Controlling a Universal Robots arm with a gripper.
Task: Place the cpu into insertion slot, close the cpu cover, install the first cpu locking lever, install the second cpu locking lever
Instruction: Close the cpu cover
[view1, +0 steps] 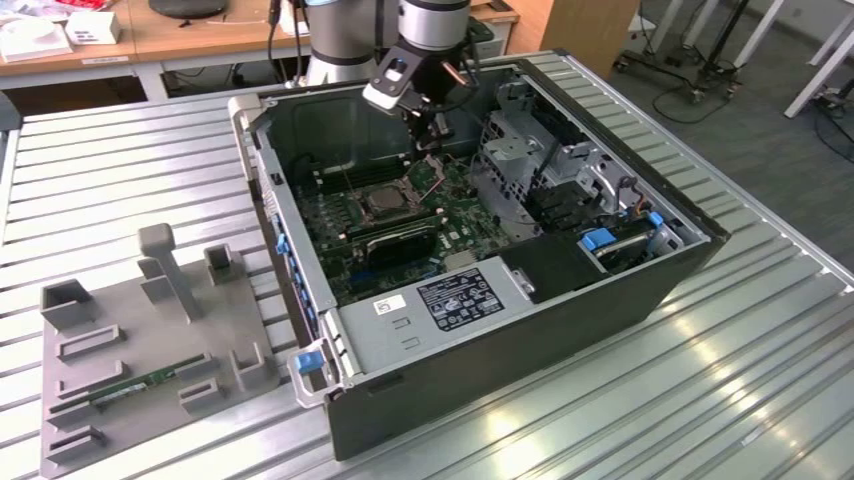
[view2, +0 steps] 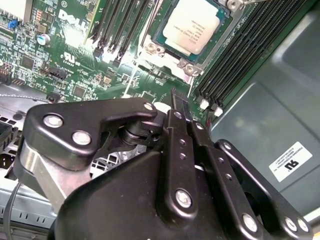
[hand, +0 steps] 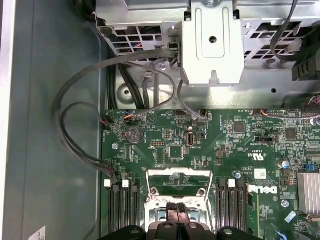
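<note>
Slatted metal bench (view1: 120, 170) carries an open computer case (view1: 534, 330), with a grey fixture tray (view1: 147, 330) toward the bench edge on the exterior view's left.

Gripper (view2: 177, 97) is inside the case. Fingers (view2: 175, 125) are pressed together with nothing between them, tips close to the green circuit board (hand: 210, 145), just beside the insertion slot (view2: 187, 67). The cpu (view2: 192, 25) sits in the slot, silvery face up, lines of print on it.

In the first wrist view the cpu cover (hand: 180, 173) shows just past the fingertips; flat or raised, cannot tell. Black memory slots (hand: 125, 210) flank the socket on both sides. White printed label (view2: 290, 161) on the case wall.
</note>
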